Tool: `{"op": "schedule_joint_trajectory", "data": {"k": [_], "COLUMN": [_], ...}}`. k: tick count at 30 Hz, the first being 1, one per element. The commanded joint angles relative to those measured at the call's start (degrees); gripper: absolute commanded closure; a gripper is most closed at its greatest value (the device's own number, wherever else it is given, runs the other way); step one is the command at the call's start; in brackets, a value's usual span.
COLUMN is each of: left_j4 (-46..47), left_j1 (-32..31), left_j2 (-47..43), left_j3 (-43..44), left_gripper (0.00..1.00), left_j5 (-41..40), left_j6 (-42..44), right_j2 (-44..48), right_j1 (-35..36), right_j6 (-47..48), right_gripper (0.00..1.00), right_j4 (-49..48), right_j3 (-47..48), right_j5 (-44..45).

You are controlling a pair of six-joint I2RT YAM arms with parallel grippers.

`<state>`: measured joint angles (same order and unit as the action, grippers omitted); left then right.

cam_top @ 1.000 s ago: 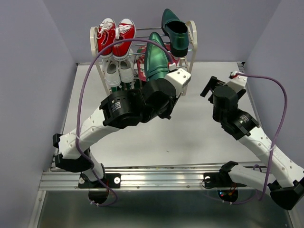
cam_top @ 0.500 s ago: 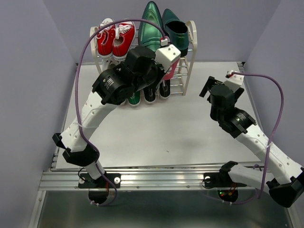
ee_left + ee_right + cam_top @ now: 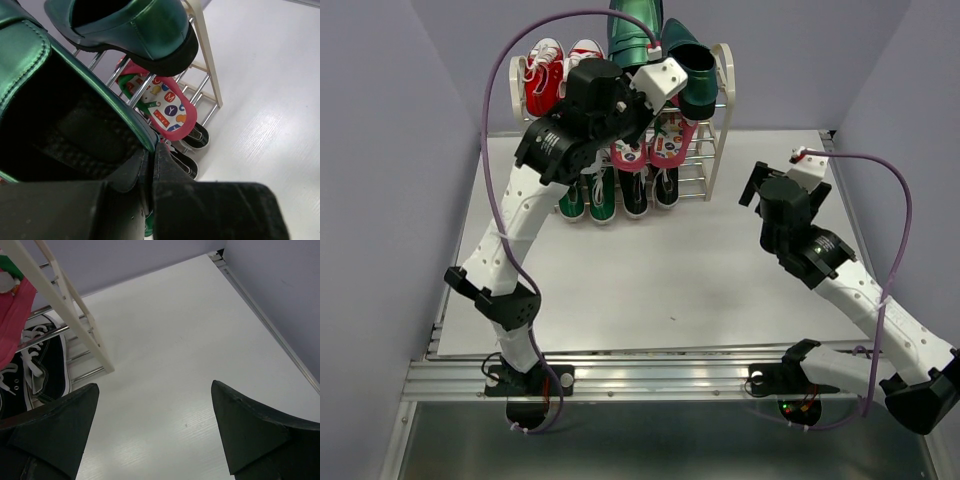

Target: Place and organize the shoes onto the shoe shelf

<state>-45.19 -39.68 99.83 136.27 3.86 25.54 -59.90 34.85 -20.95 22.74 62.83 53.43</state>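
Observation:
My left gripper (image 3: 642, 52) is shut on the heel rim of a glossy green loafer (image 3: 630, 20), holding it above the top tier of the shoe shelf (image 3: 725, 100). In the left wrist view the fingers (image 3: 167, 172) pinch that loafer's (image 3: 50, 100) rim. The other green loafer (image 3: 695, 70) (image 3: 135, 30) rests on the top tier at the right. Red flip-flops (image 3: 655, 142) (image 3: 165, 107) lie on the middle tier, with black sneakers (image 3: 650, 190) (image 3: 197, 137) below them. My right gripper (image 3: 760, 188) (image 3: 155, 425) is open over bare table, right of the shelf.
Red sneakers (image 3: 560, 75) sit on the top tier at the left. A pair of green sneakers with white edging (image 3: 588, 198) stands at the bottom left. The shelf's cream side frame (image 3: 75, 315) is close to my right gripper's left finger. Purple walls enclose the table.
My left arm has raised the green loafer from in front of the shelf up and back to above the top tier. The right arm has barely moved.

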Motion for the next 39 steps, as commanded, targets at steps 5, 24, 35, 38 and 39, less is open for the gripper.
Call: {"op": "schedule_joint_trajectory", "data": {"k": [5,24,35,38,39], "left_j4": [11.4,15.8,17.3,18.0,18.2], "left_j1": [3.8,4.8,5.0,5.1,5.1], "left_j2": [1.8,0.5,1.2,1.0,1.0], "left_j3": [3.5,0.5,0.0,0.1,0.1], "left_gripper": [1.00,0.74,0.29,0.21,0.20], "left_j5": [7.1,2.0,-1.2,-0.9,-0.8], "left_j6": [2.2,-3.0,-1.5,-1.7,-1.9], "right_j2": [2.3,2.6,6.5,6.6,6.6], "right_j1": [0.0,0.0,0.0,0.0,0.0], "right_j6": [0.9,0.9,1.9,2.0,1.9], "right_gripper": [0.00,0.00,0.00,0.00,0.00], "right_j4": [-1.2,-1.3,-1.2,-1.3,-1.2], "right_j3": [1.1,0.2,-0.7,-0.7,-0.6], "right_j5": [2.4,1.0,0.0,-0.1,-0.2]}}
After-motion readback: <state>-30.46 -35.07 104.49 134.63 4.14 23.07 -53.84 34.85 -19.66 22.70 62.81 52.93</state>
